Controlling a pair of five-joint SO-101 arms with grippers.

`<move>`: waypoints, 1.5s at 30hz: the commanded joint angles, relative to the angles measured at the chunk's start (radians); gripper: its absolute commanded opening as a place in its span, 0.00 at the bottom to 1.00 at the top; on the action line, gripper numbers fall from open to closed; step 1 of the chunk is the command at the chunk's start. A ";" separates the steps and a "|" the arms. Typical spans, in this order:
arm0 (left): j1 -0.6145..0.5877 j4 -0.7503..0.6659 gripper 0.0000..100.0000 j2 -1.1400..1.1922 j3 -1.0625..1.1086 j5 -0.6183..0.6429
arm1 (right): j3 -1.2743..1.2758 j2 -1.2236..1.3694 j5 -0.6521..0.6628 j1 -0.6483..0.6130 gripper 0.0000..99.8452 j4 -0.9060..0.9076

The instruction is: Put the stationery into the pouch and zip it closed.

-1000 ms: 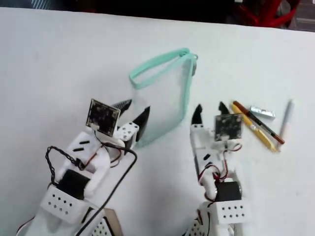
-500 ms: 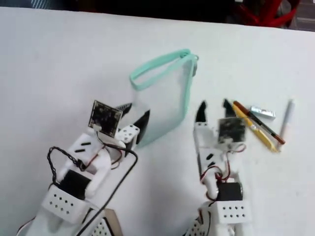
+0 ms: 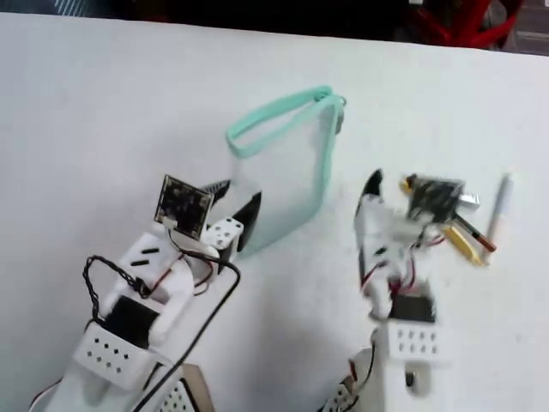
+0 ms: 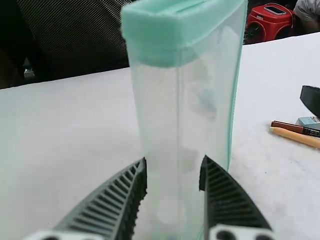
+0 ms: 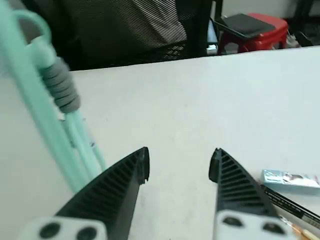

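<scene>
A clear pouch [image 3: 287, 167] with mint-green trim lies mid-table, its mouth standing open at the far end. My left gripper [image 3: 236, 199] is at the pouch's near end. In the left wrist view its fingers [image 4: 127, 195] press on both sides of the pouch [image 4: 185, 100]. My right gripper [image 3: 390, 184] hovers open between the pouch and the stationery, holding nothing. The stationery lies together: a yellow pen [image 3: 459, 242], a brown pen [image 3: 472, 233], a small eraser [image 3: 467, 199] and a white pen [image 3: 497, 210]. The right wrist view shows the open gripper [image 5: 179, 165], the grey zipper pull [image 5: 62, 90] and the eraser [image 5: 290, 179].
The white table [image 3: 103, 103] has free room to the left and behind the pouch. Beyond its far edge stand a dark mesh chair [image 5: 125, 30] and a red stool [image 5: 250, 30]. A brown board corner [image 3: 184, 390] sits by the left arm's base.
My right arm has swung right, from beside the pouch toward the pens. The left gripper's fingers drew in slightly on the pouch's near end, then held still.
</scene>
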 commanded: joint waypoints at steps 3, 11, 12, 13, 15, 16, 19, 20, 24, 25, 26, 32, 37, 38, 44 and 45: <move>0.018 -0.025 0.18 0.001 -0.005 -0.011 | -0.410 0.573 -0.094 0.091 0.19 0.082; 0.018 -0.026 0.18 0.001 -0.005 -0.032 | -0.984 1.073 -0.341 0.127 0.19 0.541; 0.018 -0.026 0.18 0.001 -0.005 -0.048 | -1.036 1.118 -0.377 0.128 0.19 0.575; 0.018 -0.026 0.18 0.001 -0.005 -0.057 | -1.082 1.159 -0.408 0.134 0.19 0.602; 0.018 -0.026 0.18 0.001 -0.005 -0.060 | -1.158 1.230 -0.450 0.159 0.19 0.636; 0.018 -0.026 0.18 0.001 -0.005 -0.060 | -1.192 1.264 -0.460 0.173 0.19 0.648; 0.018 -0.026 0.18 0.001 -0.005 -0.060 | -1.267 1.349 -0.457 0.199 0.19 0.653; 0.018 -0.026 0.17 0.001 -0.005 -0.060 | -1.290 1.377 -0.457 0.203 0.19 0.650; 0.019 -0.026 0.17 0.001 -0.005 -0.060 | -1.378 1.488 -0.457 0.231 0.19 0.654; 0.019 -0.026 0.17 0.001 -0.005 -0.060 | -1.396 1.508 -0.457 0.239 0.19 0.654; 0.019 -0.026 0.17 0.001 -0.005 -0.060 | -1.412 1.524 -0.457 0.251 0.19 0.654; 0.019 -0.023 0.17 0.001 -0.005 -0.064 | -1.496 1.592 -0.462 0.295 0.19 0.693; 0.019 -0.020 0.17 0.001 -0.005 -0.064 | -1.510 1.604 -0.462 0.295 0.19 0.696; 0.019 -0.020 0.17 0.001 -0.005 -0.064 | -1.510 1.603 -0.463 0.297 0.19 0.696; 0.019 -0.020 0.17 0.001 -0.005 -0.061 | -1.513 1.596 -0.468 0.315 0.19 0.722; 0.019 -0.020 0.17 0.001 -0.005 -0.061 | -1.513 1.596 -0.468 0.320 0.19 0.722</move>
